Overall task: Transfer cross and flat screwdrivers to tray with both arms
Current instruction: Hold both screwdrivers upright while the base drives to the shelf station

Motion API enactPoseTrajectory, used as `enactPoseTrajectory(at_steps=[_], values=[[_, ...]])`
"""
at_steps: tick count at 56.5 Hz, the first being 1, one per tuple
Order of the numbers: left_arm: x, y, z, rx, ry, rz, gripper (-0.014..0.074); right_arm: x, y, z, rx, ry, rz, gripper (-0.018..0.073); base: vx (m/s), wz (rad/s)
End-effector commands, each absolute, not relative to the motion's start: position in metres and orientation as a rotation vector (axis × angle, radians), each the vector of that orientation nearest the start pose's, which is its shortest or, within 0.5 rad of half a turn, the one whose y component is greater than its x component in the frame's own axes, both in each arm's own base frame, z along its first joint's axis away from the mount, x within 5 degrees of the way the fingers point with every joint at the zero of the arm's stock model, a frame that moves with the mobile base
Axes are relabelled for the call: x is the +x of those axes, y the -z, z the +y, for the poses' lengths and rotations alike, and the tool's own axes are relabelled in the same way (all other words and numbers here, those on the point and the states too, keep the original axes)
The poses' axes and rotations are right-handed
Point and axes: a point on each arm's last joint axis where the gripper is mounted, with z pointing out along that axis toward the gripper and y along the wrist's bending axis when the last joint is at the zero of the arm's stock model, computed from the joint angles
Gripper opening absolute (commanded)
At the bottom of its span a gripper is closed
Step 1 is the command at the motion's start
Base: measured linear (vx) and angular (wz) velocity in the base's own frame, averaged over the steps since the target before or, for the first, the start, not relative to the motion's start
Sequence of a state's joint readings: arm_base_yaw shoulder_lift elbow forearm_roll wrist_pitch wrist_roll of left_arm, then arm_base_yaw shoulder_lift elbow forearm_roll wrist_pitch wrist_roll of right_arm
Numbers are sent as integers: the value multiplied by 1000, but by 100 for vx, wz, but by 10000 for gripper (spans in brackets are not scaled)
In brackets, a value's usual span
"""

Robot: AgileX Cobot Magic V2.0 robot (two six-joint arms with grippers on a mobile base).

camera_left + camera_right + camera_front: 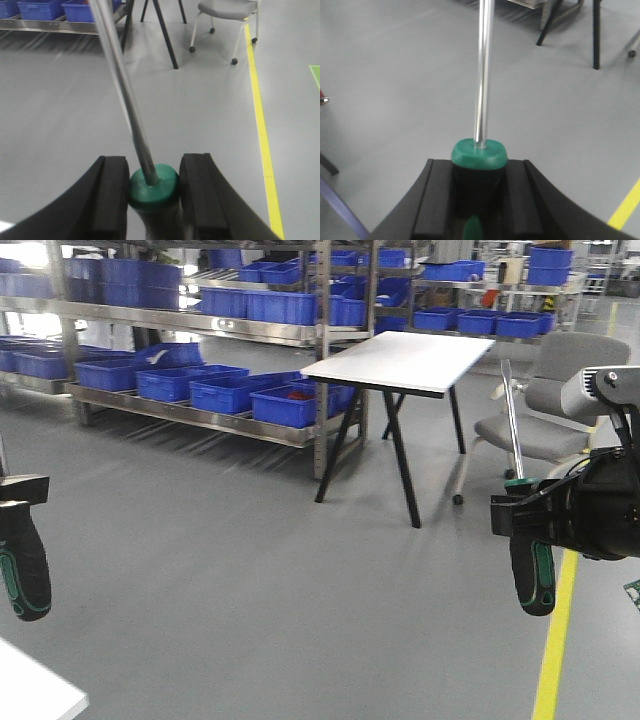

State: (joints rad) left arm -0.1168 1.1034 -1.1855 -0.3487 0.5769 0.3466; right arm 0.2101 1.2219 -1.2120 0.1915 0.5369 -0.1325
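Front view. The left pincer point(15, 492) sits at the frame's left edge, pinching the left screwdriver point(22, 572). Its black-and-green handle hangs below the pincer, over the grey floor point(250, 580); the shaft is barely seen at the edge. The right pincer point(522, 510) is at the right side, clamped on the right screwdriver point(534, 580), with the handle down and the silver shaft rising nearly upright in front of a grey chair point(570, 390). Both tools are held in the air, well apart. Behind them are a white table point(400, 358) on black legs and steel shelving point(320, 340) loaded with blue bins point(230, 390). A yellow line point(555, 640) runs along the floor at right. A white tabletop point(30, 692) corner shows at bottom left.

Left wrist view. Two black pads point(112, 195) press against the handle just under its green collar. The shaft slants up and to the left, out of the top of the frame. Floor lies beyond, with the table legs and chair far off.

Right wrist view. Black pads point(437, 200) are closed on the handle, with the green collar sitting just above them. The shaft stands straight up and centred. Bare floor lies behind.
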Motion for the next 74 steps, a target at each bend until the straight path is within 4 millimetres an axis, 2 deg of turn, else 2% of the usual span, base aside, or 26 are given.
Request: enactPoseTrajectory(at_steps=[1, 48, 74], values=[[225, -446, -43, 243, 231, 1794, -6, 256, -429, 62, -216, -251, 1871, -8, 14, -33], [225, -446, -43, 243, 231, 1794, -6, 256, -428, 62, -218, -251, 1877, -8, 23, -29], [225, -446, -43, 243, 231, 1794, -6, 256, -427, 62, -222, -252, 1892, -8, 39, -1]])
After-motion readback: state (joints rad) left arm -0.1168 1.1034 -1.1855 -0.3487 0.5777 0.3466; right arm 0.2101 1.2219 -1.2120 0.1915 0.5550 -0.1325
